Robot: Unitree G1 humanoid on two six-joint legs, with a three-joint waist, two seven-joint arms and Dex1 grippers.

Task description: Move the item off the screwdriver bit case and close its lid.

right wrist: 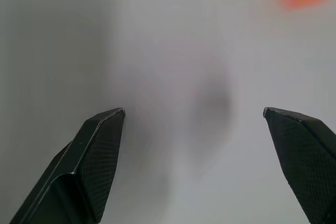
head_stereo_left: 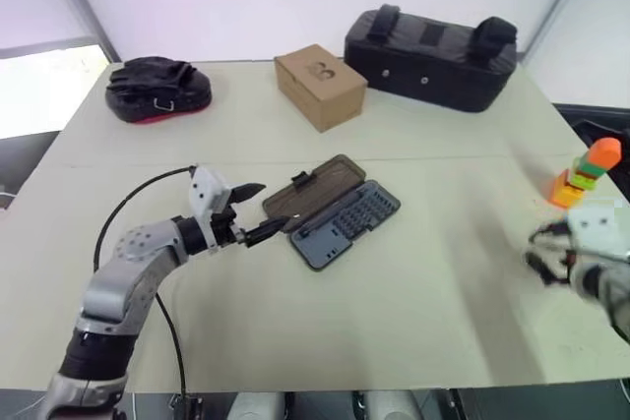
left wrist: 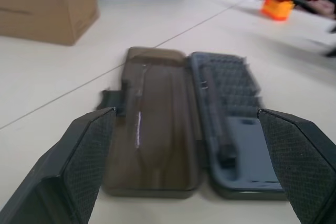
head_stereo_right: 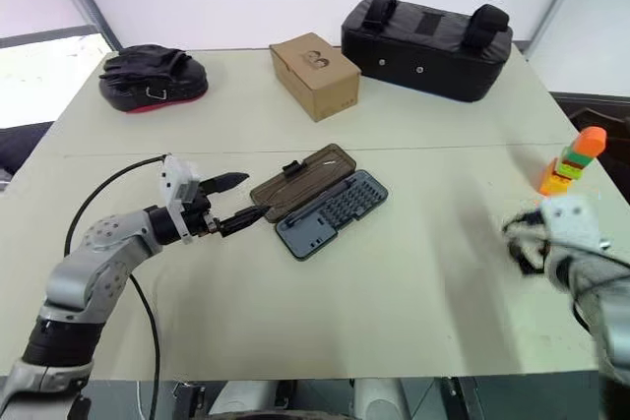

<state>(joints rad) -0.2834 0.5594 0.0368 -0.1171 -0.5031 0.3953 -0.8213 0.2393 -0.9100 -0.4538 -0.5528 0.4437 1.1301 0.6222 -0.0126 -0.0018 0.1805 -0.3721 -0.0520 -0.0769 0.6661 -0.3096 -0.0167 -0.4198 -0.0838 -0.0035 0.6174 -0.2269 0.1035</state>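
The screwdriver bit case (head_stereo_left: pixel 346 224) lies open in the middle of the table, with rows of bits in its grey-blue half. Its smoky-brown lid (head_stereo_left: pixel 313 191) lies flat on the table, on the side nearer my left gripper, with a small black latch tab (head_stereo_left: pixel 300 180) on its edge. My left gripper (head_stereo_left: pixel 269 208) is open and level, its fingertips just short of the lid. The item (head_stereo_left: pixel 588 172), an orange, green and yellow block tower, stands upright on the table near the right edge, apart from the case. My right gripper (head_stereo_left: pixel 539 251) is open, empty and blurred, just in front of the item.
A brown cardboard box (head_stereo_left: pixel 320 86) and a large black padded bag (head_stereo_left: pixel 430 58) stand at the back of the table. A black pad with a red underside (head_stereo_left: pixel 157 89) lies at the back left. The item stands close to the table's right edge.
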